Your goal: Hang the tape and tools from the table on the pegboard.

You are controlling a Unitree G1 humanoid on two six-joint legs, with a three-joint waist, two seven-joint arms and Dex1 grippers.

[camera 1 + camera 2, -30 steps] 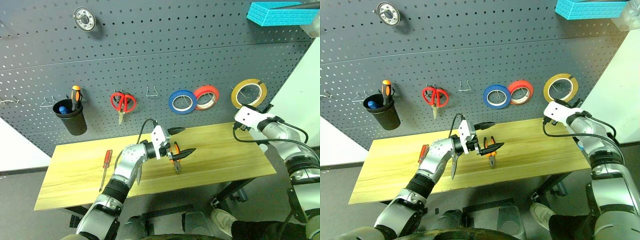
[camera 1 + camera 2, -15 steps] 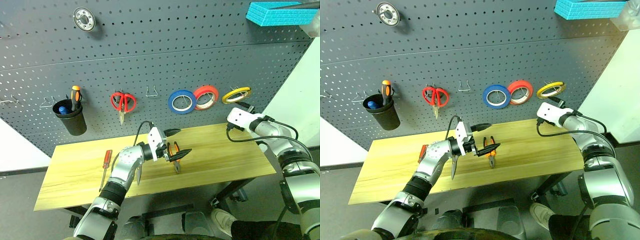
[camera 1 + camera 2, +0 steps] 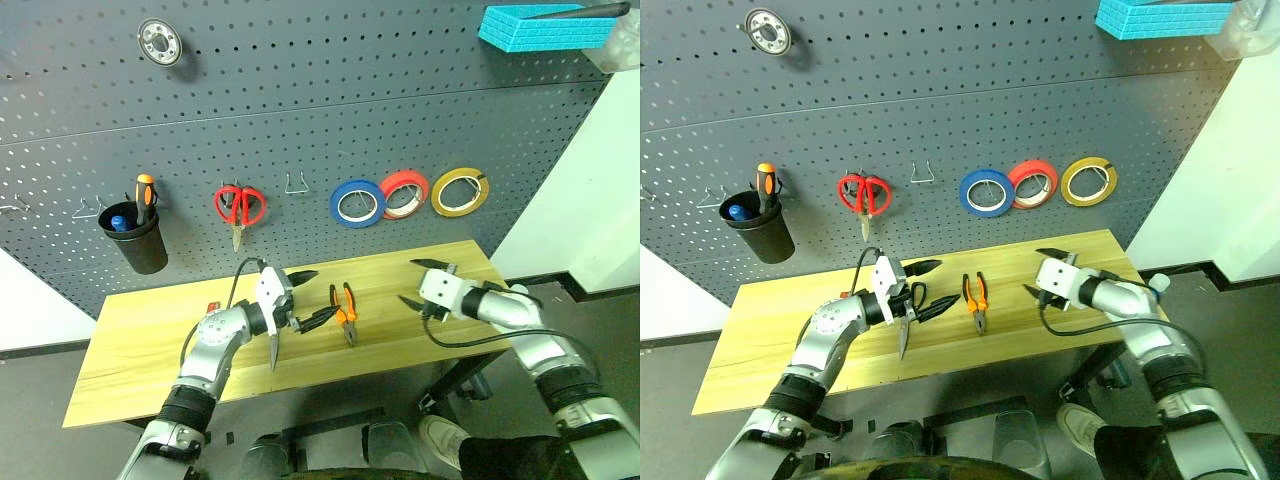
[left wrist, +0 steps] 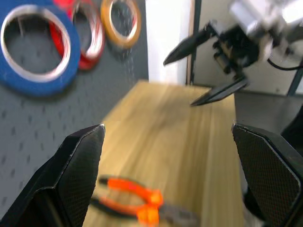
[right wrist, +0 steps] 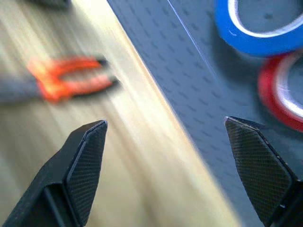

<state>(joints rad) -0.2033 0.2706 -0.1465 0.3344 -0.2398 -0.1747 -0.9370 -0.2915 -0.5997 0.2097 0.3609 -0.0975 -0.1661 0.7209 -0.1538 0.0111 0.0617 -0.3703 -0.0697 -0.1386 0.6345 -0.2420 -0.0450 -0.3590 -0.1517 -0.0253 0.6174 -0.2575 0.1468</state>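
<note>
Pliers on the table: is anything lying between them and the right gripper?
No. In the left eye view, only bare table separates the pliers from the open right gripper. The left gripper, also open, sits on the pliers' other side.

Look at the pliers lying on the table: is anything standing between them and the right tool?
Nothing visible does. The pliers lie flat on the table, and only bare wood separates them from the open right tool. The open left tool hovers on the pliers' other side, out of that path.
</note>
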